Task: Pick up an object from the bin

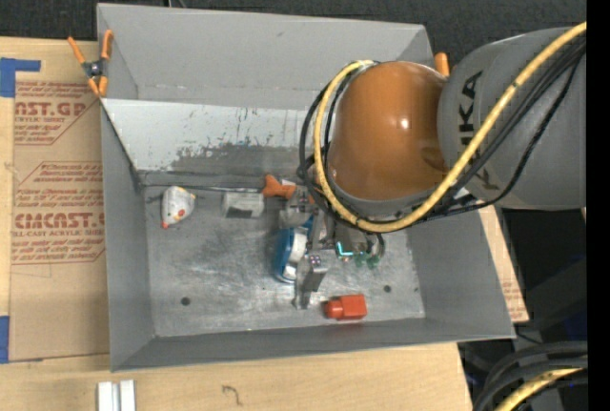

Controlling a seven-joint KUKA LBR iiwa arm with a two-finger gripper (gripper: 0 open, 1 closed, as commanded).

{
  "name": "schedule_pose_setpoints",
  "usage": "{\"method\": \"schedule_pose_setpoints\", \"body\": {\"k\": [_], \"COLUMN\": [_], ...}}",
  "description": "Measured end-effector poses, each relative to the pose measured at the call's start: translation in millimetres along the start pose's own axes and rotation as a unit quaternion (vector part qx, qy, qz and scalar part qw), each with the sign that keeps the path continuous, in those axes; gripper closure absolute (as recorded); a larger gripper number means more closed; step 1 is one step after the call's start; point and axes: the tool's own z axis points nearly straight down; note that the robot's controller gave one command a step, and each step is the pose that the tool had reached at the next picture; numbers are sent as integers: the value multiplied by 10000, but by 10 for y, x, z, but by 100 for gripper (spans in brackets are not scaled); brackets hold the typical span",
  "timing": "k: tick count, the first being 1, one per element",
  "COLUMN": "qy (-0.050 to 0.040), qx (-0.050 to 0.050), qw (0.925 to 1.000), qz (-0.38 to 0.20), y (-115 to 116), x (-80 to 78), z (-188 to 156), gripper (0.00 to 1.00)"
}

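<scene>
Camera view is showing the grey bin [191, 290] with the arm [515, 123] reaching in from the right, its orange cover [386, 128] hanging over the bin's middle. Below the cover the gripper [308, 283] is sitting low over the floor, just beside a blue and white object [285, 254] lying near the floor's middle. Whether it is spread or pressed together I cannot tell. A red block [345, 307] is lying just right of the gripper, toward the near wall. A white thing with an orange tip [174, 206] is resting well apart at the left. A small grey piece [243, 202] and an orange bit [278, 186] are lying at the back wall's foot.

As I judge it, the gripper is risking a miss. It is standing beside the blue object rather than over it, so a closing move may nudge that object aside or catch the red block instead. The floor is looking like scuffed bare metal, likely slippery, and the sloping walls are leaving little room near the front.
</scene>
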Motion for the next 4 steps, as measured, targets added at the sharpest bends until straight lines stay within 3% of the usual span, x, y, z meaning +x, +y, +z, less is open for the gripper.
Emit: {"method": "schedule_pose_setpoints", "body": {"k": [1,2,3,4], "qy": [-40,-78,-50,-50], "qx": [-5,2,-24,5], "qw": [10000,9994,9960,9976], "qz": [8,-326,891,-691], "y": [-6,-447,-845,-733], "x": [-18,-544,-866,-992], "z": [-40,660,747,758], "gripper": [0,0,0,0]}}
